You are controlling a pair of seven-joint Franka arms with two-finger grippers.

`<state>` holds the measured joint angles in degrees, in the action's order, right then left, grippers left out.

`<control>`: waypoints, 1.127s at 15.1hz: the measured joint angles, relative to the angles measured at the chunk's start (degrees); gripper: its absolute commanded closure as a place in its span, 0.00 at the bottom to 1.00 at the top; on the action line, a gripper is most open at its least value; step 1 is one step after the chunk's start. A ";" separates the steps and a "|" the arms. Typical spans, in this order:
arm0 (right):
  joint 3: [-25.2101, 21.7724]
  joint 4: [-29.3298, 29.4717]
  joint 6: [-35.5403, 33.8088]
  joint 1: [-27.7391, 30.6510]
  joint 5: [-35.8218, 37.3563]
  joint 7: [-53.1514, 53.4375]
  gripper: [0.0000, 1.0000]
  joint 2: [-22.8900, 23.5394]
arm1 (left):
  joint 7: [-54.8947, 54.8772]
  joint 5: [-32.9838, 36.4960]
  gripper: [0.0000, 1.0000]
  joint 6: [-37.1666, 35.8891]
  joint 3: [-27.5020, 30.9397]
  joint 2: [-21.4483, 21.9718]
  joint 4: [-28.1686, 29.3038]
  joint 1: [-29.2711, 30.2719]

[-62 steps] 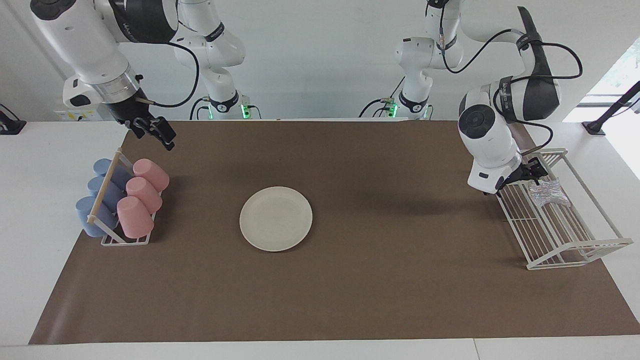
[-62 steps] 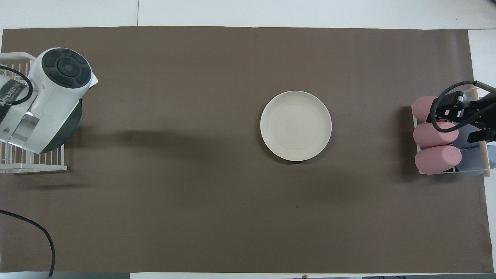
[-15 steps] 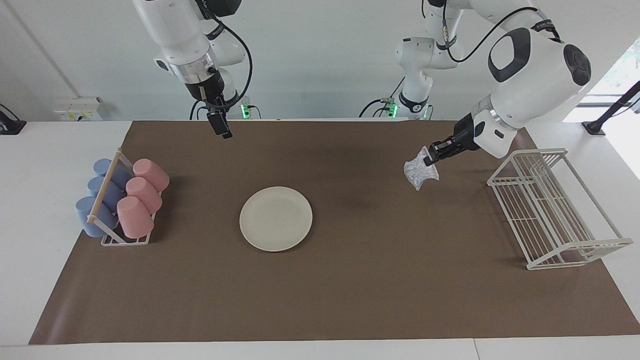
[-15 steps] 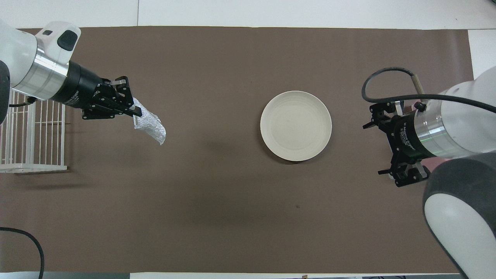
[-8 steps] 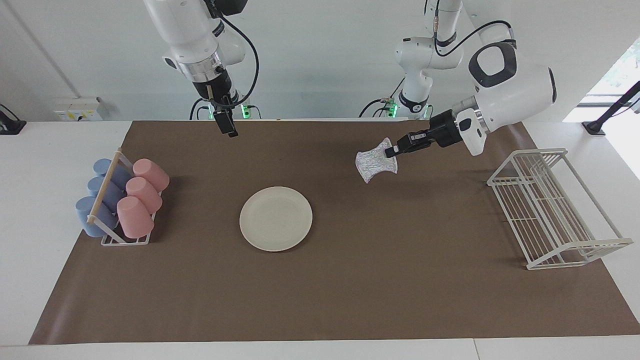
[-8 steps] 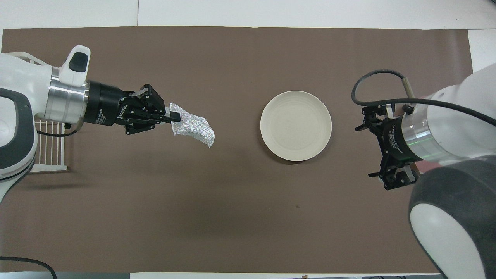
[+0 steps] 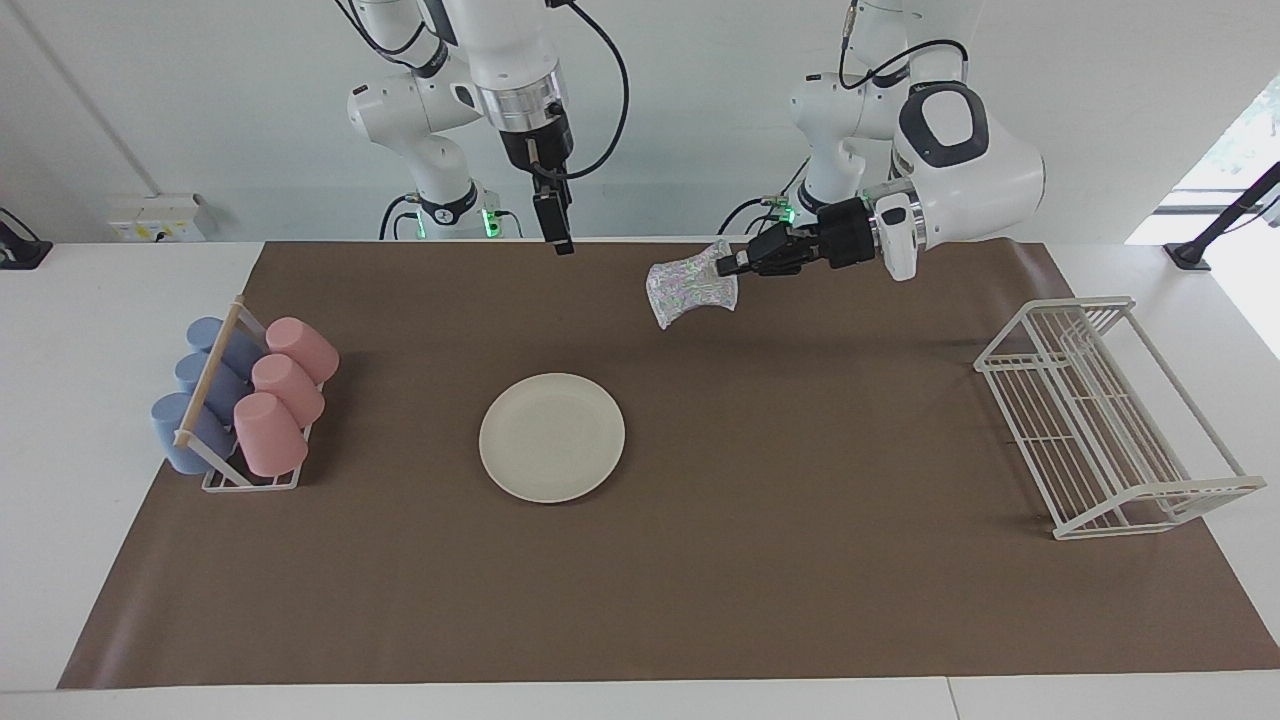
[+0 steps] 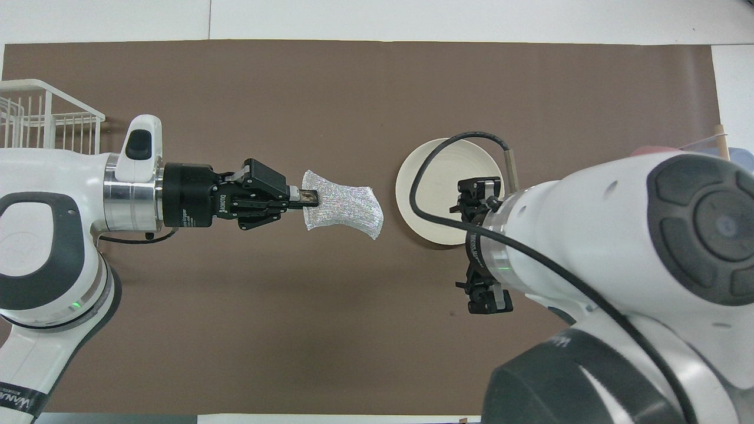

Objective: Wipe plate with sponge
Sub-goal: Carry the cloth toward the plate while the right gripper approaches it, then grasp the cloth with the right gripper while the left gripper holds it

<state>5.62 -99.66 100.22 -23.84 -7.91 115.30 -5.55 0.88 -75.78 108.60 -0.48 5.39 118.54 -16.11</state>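
The cream-white plate [image 7: 552, 437] lies flat on the brown mat; in the overhead view [image 8: 433, 171] my right arm covers part of it. My left gripper [image 7: 728, 268] is shut on one edge of the silvery glittery sponge [image 7: 690, 290] and holds it out sideways, high over the mat, toward the left arm's end from the plate. In the overhead view the left gripper [image 8: 309, 198] and the sponge [image 8: 341, 204] sit just beside the plate's rim. My right gripper [image 7: 562, 243] hangs high over the mat, pointing down, with nothing seen in it.
A rack of pink and blue cups [image 7: 245, 400] lying on their sides stands at the right arm's end of the mat. A white wire rack [image 7: 1100, 420] stands at the left arm's end, also seen in the overhead view [image 8: 35, 118].
My left gripper has carried the sponge from near the wire rack toward the plate and higher. My right arm has swung from the cup rack's end toward the middle of the table.
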 measured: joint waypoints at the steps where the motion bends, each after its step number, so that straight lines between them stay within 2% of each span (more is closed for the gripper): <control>1: 0.03 -0.49 1.08 -0.86 0.00 0.38 0.00 0.00 | -3.00 -1.09 1.00 0.00 -0.06 0.79 1.52 -0.70; 4: 0.08 -1.51 4.41 -2.06 -2.25 0.71 0.00 -0.01 | -11.07 -4.04 1.00 -0.69 -0.19 2.92 5.63 -1.81; 8: 0.30 -5.15 12.95 -3.43 -6.24 0.79 0.00 -0.31 | -15.97 -4.90 1.00 -2.81 -0.24 3.61 6.80 -3.38; 13: 0.57 -9.22 14.77 -5.35 -6.73 1.81 0.00 -2.26 | -16.90 -5.04 1.00 -3.89 -0.12 3.61 6.95 -3.90; 14: 0.56 -9.58 14.77 -5.35 -6.73 1.81 0.03 -2.58 | -16.92 -5.05 1.00 -4.15 -0.04 3.61 6.97 -3.90; 16: 0.56 -9.99 14.78 -5.34 -6.73 1.81 0.29 -2.99 | -16.97 -5.05 1.00 -5.11 0.24 3.61 6.98 -3.89; 17: 0.56 -10.02 14.78 -5.34 -6.73 1.81 0.36 -3.03 | -16.98 -5.05 1.00 -5.26 0.35 3.61 6.98 -3.89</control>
<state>6.18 -109.68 115.00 -29.18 -14.64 117.11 -8.58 -16.11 -80.83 103.34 -0.13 9.00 125.52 -20.00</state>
